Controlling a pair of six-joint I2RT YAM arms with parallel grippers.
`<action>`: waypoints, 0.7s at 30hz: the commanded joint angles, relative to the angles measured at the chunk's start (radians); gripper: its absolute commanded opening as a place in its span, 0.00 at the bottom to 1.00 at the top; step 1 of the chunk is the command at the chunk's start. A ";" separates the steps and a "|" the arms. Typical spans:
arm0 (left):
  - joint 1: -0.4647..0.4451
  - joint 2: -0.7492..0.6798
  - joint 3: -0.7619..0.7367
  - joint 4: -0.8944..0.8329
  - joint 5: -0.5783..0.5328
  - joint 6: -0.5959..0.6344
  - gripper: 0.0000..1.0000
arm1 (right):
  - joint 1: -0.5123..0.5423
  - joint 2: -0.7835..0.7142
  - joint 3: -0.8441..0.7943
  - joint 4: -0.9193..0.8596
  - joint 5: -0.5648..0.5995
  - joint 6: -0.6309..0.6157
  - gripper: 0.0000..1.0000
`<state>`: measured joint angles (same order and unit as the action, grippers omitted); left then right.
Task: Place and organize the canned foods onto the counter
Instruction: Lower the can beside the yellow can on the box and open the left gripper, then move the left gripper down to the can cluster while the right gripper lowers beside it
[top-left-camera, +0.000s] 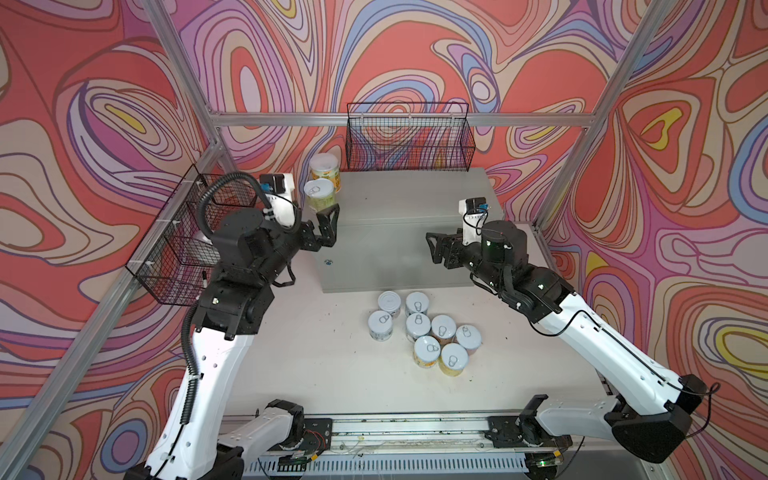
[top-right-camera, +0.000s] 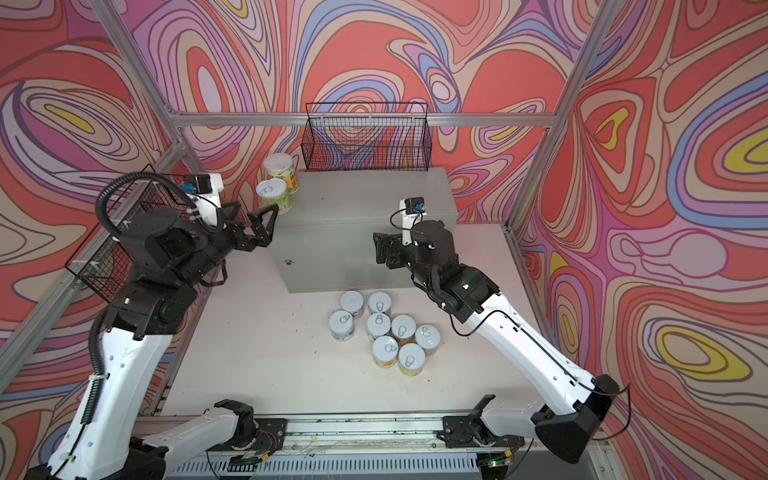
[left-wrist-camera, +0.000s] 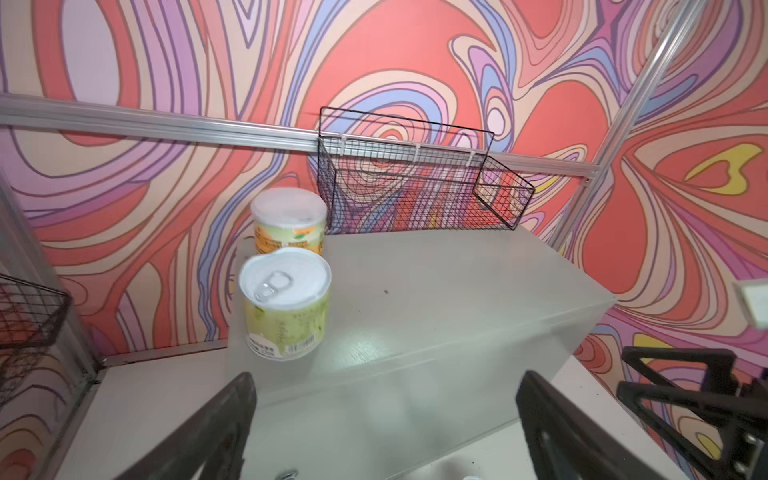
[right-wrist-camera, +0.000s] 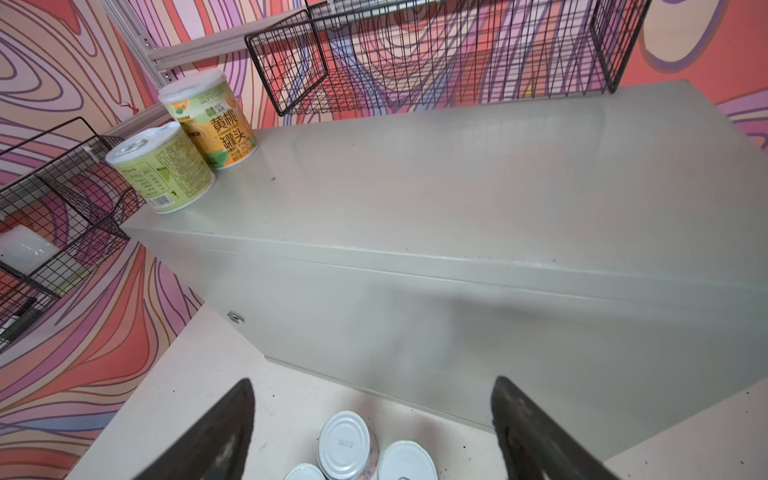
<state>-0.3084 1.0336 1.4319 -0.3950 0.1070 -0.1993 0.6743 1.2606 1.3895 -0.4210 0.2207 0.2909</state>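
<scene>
The counter (top-left-camera: 415, 208) is a light-grey metal cabinet at the back of the table. Two cans stand on its far left corner: a green-labelled one (top-left-camera: 319, 194) with a pull tab, and behind it a yellow-labelled one (top-left-camera: 325, 168) with a clear cap. Several more cans (top-left-camera: 424, 328) cluster upright on the table in front of the cabinet. My left gripper (top-left-camera: 322, 224) hangs open just in front of the green can (left-wrist-camera: 286, 307), holding nothing. In front of the cabinet's front face, right of its middle, my right gripper (top-left-camera: 432, 248) is open and empty, with the table cans (right-wrist-camera: 345, 440) below it.
A black wire basket (top-left-camera: 409, 137) hangs on the back wall just above the cabinet's rear edge. Another wire basket (top-left-camera: 187, 232) hangs on the left wall beside my left arm. A small round lock (top-left-camera: 328, 262) sits on the cabinet's front.
</scene>
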 joint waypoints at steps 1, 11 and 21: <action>-0.114 -0.054 -0.164 0.098 -0.146 -0.012 1.00 | 0.011 -0.040 -0.091 0.085 -0.023 0.046 0.90; -0.236 -0.191 -0.482 0.160 -0.227 -0.065 1.00 | 0.094 -0.110 -0.258 0.064 0.135 0.031 0.92; -0.534 -0.256 -0.674 0.108 -0.423 -0.060 1.00 | 0.247 -0.162 -0.483 0.103 0.286 0.169 0.91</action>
<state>-0.8215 0.7807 0.7956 -0.2569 -0.2367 -0.2367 0.8913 1.1084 0.9241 -0.3260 0.4328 0.4137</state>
